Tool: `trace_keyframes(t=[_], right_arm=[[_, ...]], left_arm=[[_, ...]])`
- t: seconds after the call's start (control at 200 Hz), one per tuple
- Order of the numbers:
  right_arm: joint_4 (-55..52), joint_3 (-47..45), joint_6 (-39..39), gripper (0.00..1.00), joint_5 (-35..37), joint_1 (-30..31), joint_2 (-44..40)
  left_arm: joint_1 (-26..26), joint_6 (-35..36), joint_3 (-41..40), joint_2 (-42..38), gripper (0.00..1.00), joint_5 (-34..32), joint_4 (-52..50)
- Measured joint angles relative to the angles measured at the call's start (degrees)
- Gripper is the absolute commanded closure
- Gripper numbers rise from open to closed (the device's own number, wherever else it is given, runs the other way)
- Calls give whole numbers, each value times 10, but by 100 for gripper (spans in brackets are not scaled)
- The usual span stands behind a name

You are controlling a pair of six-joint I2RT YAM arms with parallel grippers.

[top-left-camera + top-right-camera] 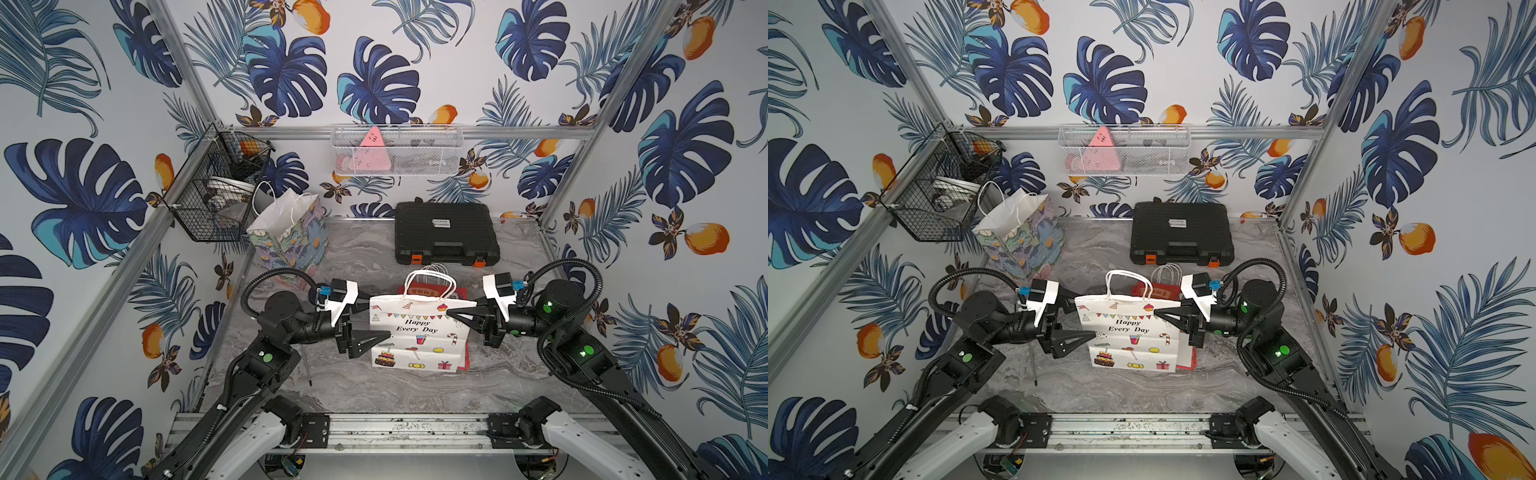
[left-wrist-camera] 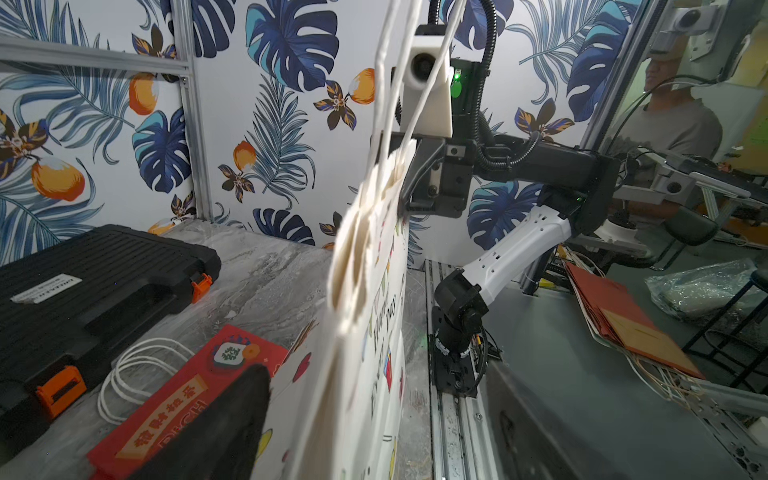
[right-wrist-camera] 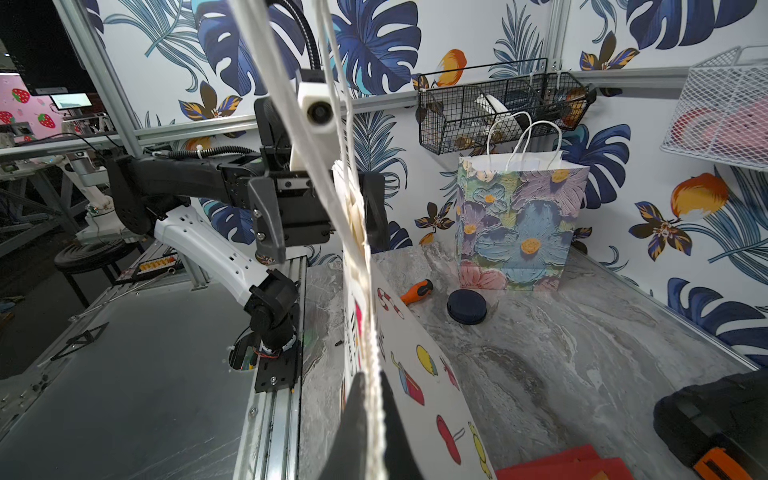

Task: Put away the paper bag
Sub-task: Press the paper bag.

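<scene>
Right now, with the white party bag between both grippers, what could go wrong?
1. Only the right gripper pinches the white bag; the left gripper stands open around the opposite edge, so the bag may sag or twist.
2. Its loose cord handles could snag a gripper.
3. The red bag lying flat close by might get dragged along.

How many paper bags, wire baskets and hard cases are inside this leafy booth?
Paper bags: 3 (white party-print paper bag, flat red paper bag, floral paper bag)
Wire baskets: 2 (black wire basket, white mesh basket)
Hard cases: 1 (black plastic case)
Total: 6
</scene>
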Motion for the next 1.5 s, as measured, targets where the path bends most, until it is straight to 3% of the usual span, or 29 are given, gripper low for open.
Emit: trace_keyframes(t=[0.17,0.295,0.381,0.436,0.471,0.551,0.746,0.841,0.896,0.937,0.972,1.027,1.157,1.182,1.287,1.367,1.427,1.457,1.503], right_arm=[[3,12,12,100,-8,0,10],[2,16,20,100,-10,1,11],[1,19,24,100,-15,1,11],[2,19,29,100,-11,0,9],[4,19,30,100,-6,0,6],[19,14,40,100,-6,0,0],[33,7,46,100,-4,0,-1],[33,14,46,100,-3,0,7],[31,15,46,100,-2,0,8],[31,16,46,100,-2,0,8],[31,17,46,100,-2,0,8],[33,18,46,100,0,0,7],[34,18,49,100,1,0,4],[34,18,50,100,1,0,4],[34,18,50,100,7,0,5],[35,18,50,100,9,0,9],[34,18,53,100,11,0,10],[34,18,54,100,11,0,10],[34,18,54,100,12,0,10]], left_arm=[[0,12,-2,3,100,23,-13],[0,26,-3,-2,100,36,-14],[0,28,-3,-4,56,42,-16],[0,31,-3,-5,42,44,-28],[0,33,-4,-6,40,45,-37],[0,38,-17,-7,43,45,-50],[0,39,-34,-8,100,54,-72],[0,51,-30,-13,100,63,-89],[0,63,-26,-12,66,64,-101],[0,74,-20,-11,49,63,-112],[0,85,-16,-9,40,62,-124],[0,103,-14,-7,34,60,-150],[0,132,-21,-2,39,49,-200],[0,134,-24,-4,44,49,-203],[0,138,-31,-11,82,49,-206],[0,146,-32,-15,100,50,-213],[0,155,-30,-16,99,49,-221],[0,160,-28,-17,92,50,-225],[0,162,-25,-18,73,50,-231]])
